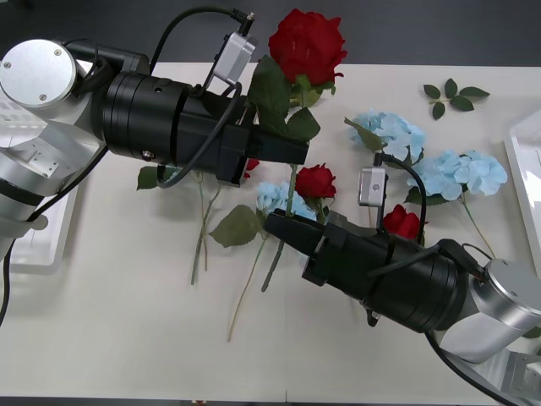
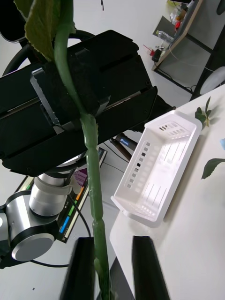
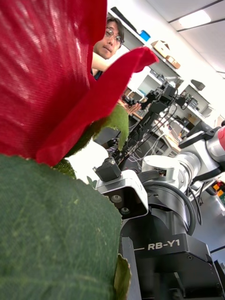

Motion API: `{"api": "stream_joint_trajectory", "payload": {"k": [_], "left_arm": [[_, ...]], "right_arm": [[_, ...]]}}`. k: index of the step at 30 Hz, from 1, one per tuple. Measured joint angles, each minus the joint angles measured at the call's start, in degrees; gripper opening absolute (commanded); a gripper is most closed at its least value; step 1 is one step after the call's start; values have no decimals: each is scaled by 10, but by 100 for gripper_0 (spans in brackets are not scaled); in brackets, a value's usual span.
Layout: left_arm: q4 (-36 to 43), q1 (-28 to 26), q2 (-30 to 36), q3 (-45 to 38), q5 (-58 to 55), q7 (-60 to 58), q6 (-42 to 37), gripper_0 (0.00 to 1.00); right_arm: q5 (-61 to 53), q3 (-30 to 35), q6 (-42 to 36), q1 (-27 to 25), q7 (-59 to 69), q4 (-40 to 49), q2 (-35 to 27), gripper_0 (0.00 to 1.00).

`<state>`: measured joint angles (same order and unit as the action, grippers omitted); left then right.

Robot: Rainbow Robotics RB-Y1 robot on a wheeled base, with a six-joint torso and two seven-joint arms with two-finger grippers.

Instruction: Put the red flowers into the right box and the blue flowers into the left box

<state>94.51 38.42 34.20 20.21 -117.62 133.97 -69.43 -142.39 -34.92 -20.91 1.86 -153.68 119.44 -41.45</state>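
While the left pincer holds one rose stem (image 2: 89, 140) and the right closes around it, left box (image 2: 159, 173) appears behind.

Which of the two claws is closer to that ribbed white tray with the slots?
Left. The left gripper hangs nearer the left box; the right gripper, closing on a red rose's stem, is farther across the table.

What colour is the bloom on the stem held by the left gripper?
Deep red bloom, clearest in the front view.

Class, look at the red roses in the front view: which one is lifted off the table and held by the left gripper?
The large red rose at the top: the left gripper holds its stem and the right gripper is closing around it. The other roses lie on the table.
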Motion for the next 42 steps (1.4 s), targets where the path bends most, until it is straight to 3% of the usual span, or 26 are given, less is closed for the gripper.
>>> {"api": "stream_joint_trajectory", "payload": {"k": [7,8,9,13,29,34,42], "left_arm": [[0,0,0,0,0,0,1,0],[0,0,0,0,0,0,1,14],[0,0,0,0,0,0,1,42],[0,0,0,0,0,0,1,99],[0,0,0,0,0,0,1,100],[0,0,0,0,0,0,1,100],[-10,-19,1,-1,4,0,1,100]], "right_arm": [[0,-1,1,3,0,0,0,0],[0,-1,2,3,0,0,0,0],[0,-2,3,4,0,0,0,0],[0,-2,9,4,0,0,0,0],[0,-2,8,10,0,0,-13,0],[-6,-2,10,23,0,0,-69,0],[-19,24,22,26,45,-3,-214,0]]}}
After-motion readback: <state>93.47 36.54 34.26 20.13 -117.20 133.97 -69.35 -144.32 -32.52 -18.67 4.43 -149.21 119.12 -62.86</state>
